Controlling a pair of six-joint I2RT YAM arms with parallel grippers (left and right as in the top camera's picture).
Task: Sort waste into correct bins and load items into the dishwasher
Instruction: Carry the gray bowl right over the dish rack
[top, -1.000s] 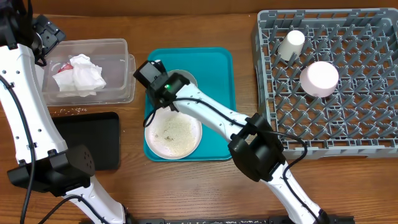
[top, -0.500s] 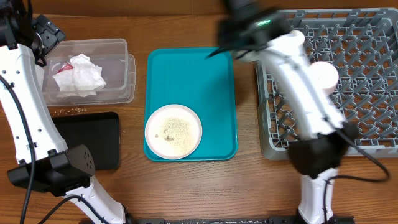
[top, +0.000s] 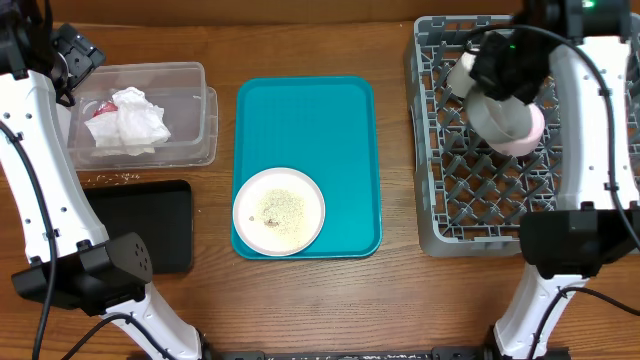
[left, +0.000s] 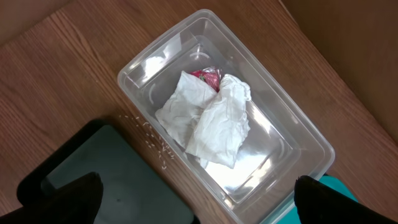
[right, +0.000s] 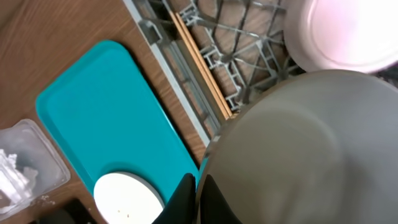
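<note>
No lettering, label, brand or number can be read in any view. The red wrapper (left: 208, 75) in the tub (left: 158, 53) is too small to show any print.

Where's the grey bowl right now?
The grey bowl is on the right of the overhead view, held by the right end effector over the dish rack, next to the pinkish bowl and near the white cup.
</note>
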